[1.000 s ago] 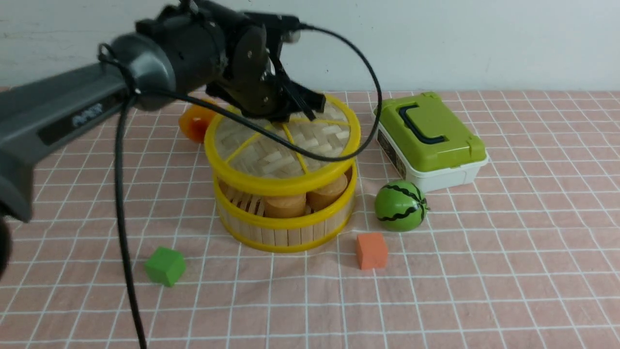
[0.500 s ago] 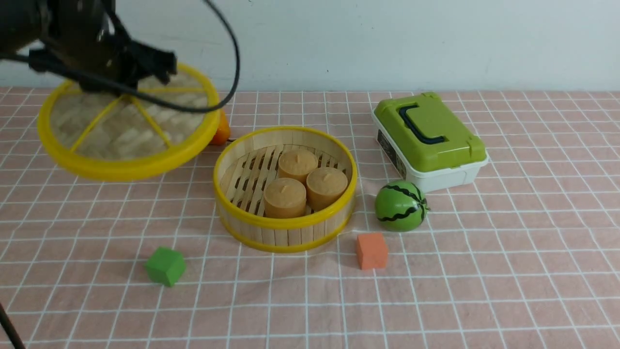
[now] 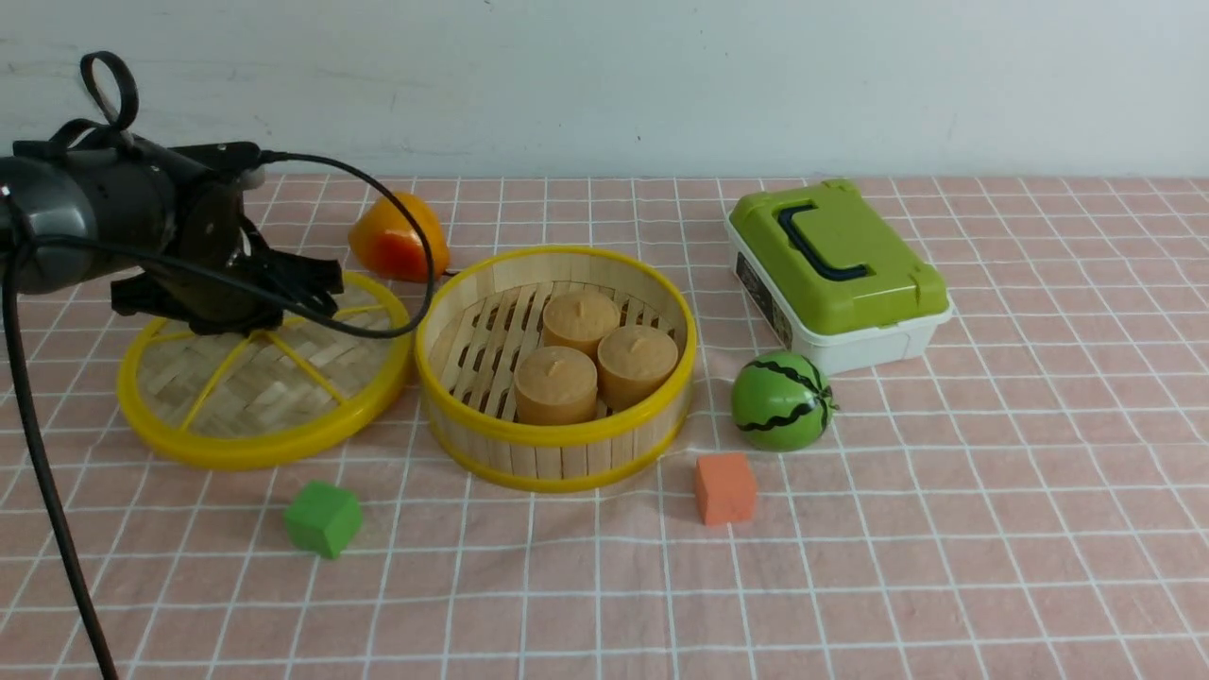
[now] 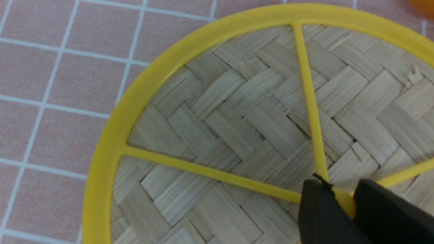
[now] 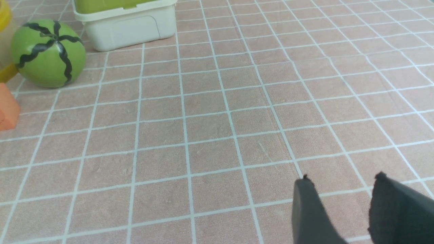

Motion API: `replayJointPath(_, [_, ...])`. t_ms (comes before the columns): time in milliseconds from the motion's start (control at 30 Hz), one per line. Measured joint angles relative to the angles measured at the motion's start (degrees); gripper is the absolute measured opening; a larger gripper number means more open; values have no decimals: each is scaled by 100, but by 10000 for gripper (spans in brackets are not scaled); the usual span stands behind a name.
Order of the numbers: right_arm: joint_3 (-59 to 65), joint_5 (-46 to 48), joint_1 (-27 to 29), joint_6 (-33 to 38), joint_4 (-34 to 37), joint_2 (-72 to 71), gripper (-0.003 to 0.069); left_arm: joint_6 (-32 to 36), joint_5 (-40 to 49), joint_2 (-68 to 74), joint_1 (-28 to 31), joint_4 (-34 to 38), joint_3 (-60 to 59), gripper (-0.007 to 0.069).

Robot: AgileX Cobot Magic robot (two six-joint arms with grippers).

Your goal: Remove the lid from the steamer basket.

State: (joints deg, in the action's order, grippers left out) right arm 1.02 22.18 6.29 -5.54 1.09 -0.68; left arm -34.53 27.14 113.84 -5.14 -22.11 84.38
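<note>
Lid (image 3: 269,382) is held just above the pink surface (image 3: 850,567) at the left, just beside the steamer basket (image 3: 557,449). The left hand (image 4: 340,190) sits on top of it, gripping the small yellow knob. The steamer basket has no cover, and three round brown cakes (image 3: 595,359) sit inside. The right hand (image 5: 343,178) is open and holds nothing.
</note>
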Motion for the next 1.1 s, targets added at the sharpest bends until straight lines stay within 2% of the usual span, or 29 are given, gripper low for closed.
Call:
replayJointPath(33, [0,0,0,0,0,0,241,0,-5,0,0,0,0,141])
replayJointPath(67, [0,0,0,0,0,0,241,0,-19,0,0,-12,0,191])
replayJointPath(100, [0,0,0,0,0,0,241,0,-24,0,0,-17,0,206])
replayJointPath(133, [0,0,0,0,0,0,241,0,-16,0,0,-38,0,268])
replayJointPath(267, [0,0,0,0,0,0,241,-124,334,-124,0,-54,0,340])
replayJointPath(367, [0,0,0,0,0,0,241,-294,615,-414,0,-110,0,298])
replayJointPath(467, [0,0,0,0,0,0,241,-392,834,-1010,0,-159,0,196])
replayJointPath(567, [0,0,0,0,0,0,241,-408,920,-2147,0,-72,-5,34])
replayJointPath(600, [0,0,0,0,0,0,241,-408,876,-2358,0,-31,-30,11])
replayJointPath(667, [0,0,0,0,0,0,241,-402,675,-3021,0,112,-178,-13])
replayJointPath(833, [0,0,0,0,0,0,241,-283,-193,-4635,0,448,-1124,-13])
replayJointPath(1033, [0,0,0,0,0,0,241,-262,-774,-6556,0,666,-3435,-13])
replayJointPath(1100, [0,0,0,0,0,0,241,-257,-791,-6777,0,690,-3757,-13])
